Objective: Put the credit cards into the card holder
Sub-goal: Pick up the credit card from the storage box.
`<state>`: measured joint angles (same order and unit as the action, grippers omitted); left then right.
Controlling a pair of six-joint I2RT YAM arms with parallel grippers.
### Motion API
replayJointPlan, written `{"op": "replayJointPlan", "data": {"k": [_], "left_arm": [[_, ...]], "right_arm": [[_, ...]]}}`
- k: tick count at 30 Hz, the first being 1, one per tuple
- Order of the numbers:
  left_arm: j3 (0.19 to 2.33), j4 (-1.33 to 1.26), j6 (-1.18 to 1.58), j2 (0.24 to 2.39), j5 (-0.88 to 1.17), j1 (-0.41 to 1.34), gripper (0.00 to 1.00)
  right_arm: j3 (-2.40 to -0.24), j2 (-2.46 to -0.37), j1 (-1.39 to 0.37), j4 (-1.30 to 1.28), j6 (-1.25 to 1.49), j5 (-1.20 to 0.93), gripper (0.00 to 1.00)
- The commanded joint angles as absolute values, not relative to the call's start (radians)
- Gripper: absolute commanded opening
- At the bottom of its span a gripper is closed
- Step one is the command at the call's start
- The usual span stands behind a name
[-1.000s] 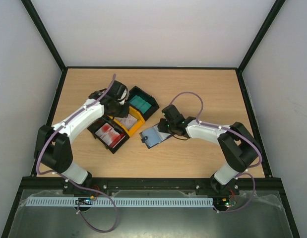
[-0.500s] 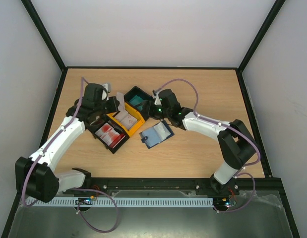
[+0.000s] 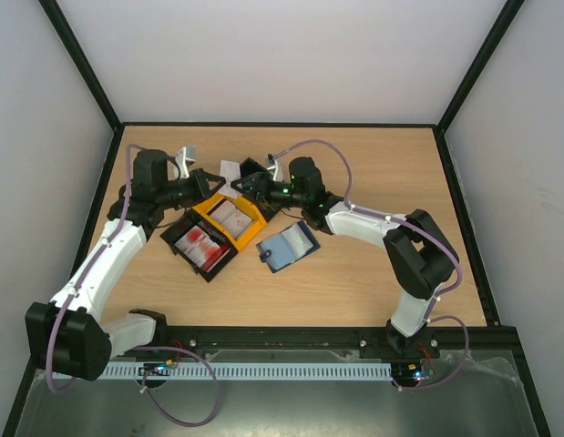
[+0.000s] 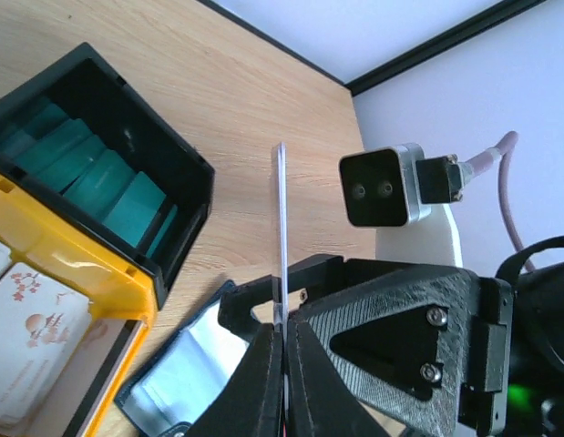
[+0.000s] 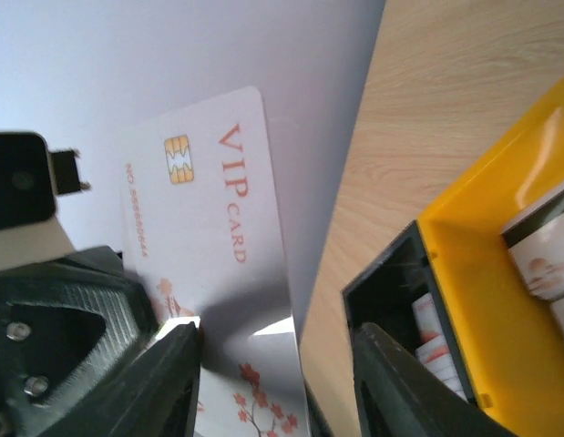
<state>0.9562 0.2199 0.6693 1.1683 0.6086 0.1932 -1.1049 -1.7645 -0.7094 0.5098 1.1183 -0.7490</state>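
Left gripper [image 3: 211, 181] pinches a white credit card [image 3: 229, 170] near the yellow tray [image 3: 251, 229], facing the right gripper [image 3: 256, 182]. The card holder [image 3: 289, 246] lies open on the table [image 3: 373, 282]. Left wrist: the card stands edge-on between closed fingers. Right wrist: fingers partly open, with the card's VIP face before them.

One credit card [image 5: 209, 264], white with a gold chip, red "VIP CARD" lettering and a blossom print, stands on edge in the jaws of the left gripper [image 3: 218, 178], just beyond the yellow tray [image 3: 249, 233]. Whitish cards [image 3: 229, 215] lie inside that tray, and red-and-white cards [image 3: 201, 244] lie just to its near-left. The card holder [image 3: 289, 246] lies open, light blue inside facing up, on the counter [image 3: 354, 282] just right of the tray.
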Motion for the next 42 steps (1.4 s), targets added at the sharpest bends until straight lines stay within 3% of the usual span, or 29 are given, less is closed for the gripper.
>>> {"op": "replayJointPlan", "data": {"k": [1, 12, 21, 36, 42], "left_arm": [[0.946, 0.181, 0.709, 1.135, 0.726, 0.175, 0.02], [0.970, 0.194, 0.695, 1.126, 0.802, 0.142, 0.02], [0.983, 0.196, 0.684, 1.135, 0.866, 0.102, 0.03], [0.977, 0.111, 0.746, 1.120, 1.047, 0.091, 0.02], [0.967, 0.161, 0.724, 1.110, 0.957, 0.100, 0.02]], "right_arm": [[-1.095, -1.741, -0.714, 0.681, 1.199, -0.754, 0.39], [-1.053, -1.701, -0.713, 0.790, 1.281, -0.754, 0.02], [-0.951, -1.594, -0.665, 0.791, 1.263, -0.692, 0.02], [-0.735, -1.379, -0.542, 0.925, 1.269, -0.890, 0.02], [-0.760, -1.294, -0.537, 0.615, 1.089, -0.853, 0.02]]}}
